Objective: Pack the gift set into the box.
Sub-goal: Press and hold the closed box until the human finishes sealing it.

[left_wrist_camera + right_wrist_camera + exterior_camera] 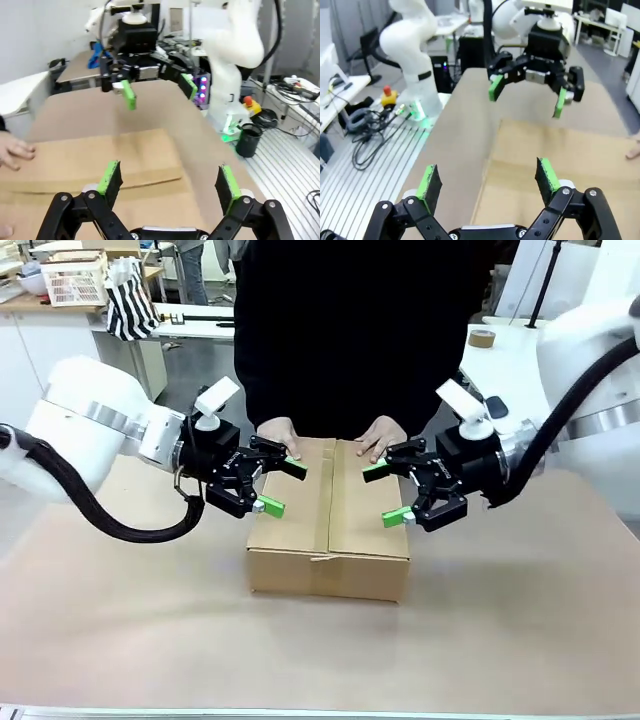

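The brown cardboard box (330,525) stands mid-table with its flaps shut and a tape strip along the seam. A person's two hands (275,432) rest on its far top edge. My left gripper (280,487) hovers open at the box's left side, over its top edge. My right gripper (385,494) hovers open at the right side, facing it. The left wrist view shows its open gripper (169,180) above the box top (100,155), and the right wrist view shows its open gripper (487,180) above the box (555,165). The gift set is out of view.
A tape roll (482,338) lies on the far right table. A striped bag (130,300) and a white lattice basket (75,280) stand at the back left. A black cup (248,140) and cables (365,135) sit beside the table.
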{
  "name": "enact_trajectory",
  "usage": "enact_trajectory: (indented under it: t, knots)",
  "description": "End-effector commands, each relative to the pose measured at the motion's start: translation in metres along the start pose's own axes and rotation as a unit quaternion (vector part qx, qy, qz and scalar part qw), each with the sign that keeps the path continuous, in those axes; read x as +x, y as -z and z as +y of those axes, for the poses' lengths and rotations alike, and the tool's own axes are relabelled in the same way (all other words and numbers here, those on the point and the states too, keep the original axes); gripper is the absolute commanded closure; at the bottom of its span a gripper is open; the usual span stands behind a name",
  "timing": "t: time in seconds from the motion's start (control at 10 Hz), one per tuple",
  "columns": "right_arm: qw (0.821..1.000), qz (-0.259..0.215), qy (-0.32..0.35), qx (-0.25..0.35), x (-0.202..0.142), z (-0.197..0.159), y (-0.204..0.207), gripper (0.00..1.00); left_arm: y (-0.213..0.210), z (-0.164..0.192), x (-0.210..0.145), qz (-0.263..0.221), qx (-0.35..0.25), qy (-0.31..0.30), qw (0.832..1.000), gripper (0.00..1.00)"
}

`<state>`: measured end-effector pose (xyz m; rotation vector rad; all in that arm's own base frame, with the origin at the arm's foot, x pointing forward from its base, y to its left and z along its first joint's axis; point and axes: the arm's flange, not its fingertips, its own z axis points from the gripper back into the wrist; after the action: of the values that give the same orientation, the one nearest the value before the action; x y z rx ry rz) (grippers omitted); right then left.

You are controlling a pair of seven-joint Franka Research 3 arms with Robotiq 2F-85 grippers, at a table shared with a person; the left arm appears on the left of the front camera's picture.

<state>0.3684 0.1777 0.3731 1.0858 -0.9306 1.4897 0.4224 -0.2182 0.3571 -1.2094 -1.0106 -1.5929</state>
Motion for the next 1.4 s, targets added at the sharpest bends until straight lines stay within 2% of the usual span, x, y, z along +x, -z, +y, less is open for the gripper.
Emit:
enact_trajectory:
  t: [0.0, 0.2, 0.4, 0.5, 0.7, 1.0, 1.2, 1.3]
  knots:
    - [0.999, 0.022, 0.015, -0.042, -0.019, -0.005, -0.004, 0.00, -0.001, 0.009, -0.017, -0.009, 0.056, 0.016, 0.998, 0.00]
    - [0.991, 0.097, 0.025, -0.085, -0.024, -0.002, 0.003, 0.00, -0.002, 0.020, -0.035, 0.001, 0.125, 0.001, 0.992, 0.00]
    - [0.974, 0.147, 0.024, -0.168, -0.034, -0.012, 0.010, 0.00, -0.002, 0.023, -0.049, 0.007, 0.114, -0.030, 0.993, 0.00]
    - [0.970, 0.146, 0.008, -0.193, -0.042, -0.022, 0.016, 0.00, -0.002, 0.025, -0.056, 0.017, 0.107, -0.040, 0.993, 0.00]
    - [0.973, 0.130, 0.018, -0.187, -0.055, -0.036, 0.024, 0.00, -0.005, 0.025, -0.064, 0.017, 0.095, -0.058, 0.994, 0.00]
    - [0.980, 0.106, 0.042, -0.162, -0.056, -0.041, 0.022, 0.00, -0.009, 0.025, -0.068, 0.011, 0.079, -0.066, 0.995, 0.00]
    - [0.984, 0.108, 0.089, -0.106, -0.055, -0.032, 0.023, 0.00, -0.009, 0.025, -0.071, 0.016, 0.082, -0.064, 0.994, 0.00]
    - [0.981, 0.129, 0.096, -0.108, -0.057, -0.030, 0.024, 0.00, -0.009, 0.026, -0.072, 0.025, 0.085, -0.058, 0.994, 0.00]
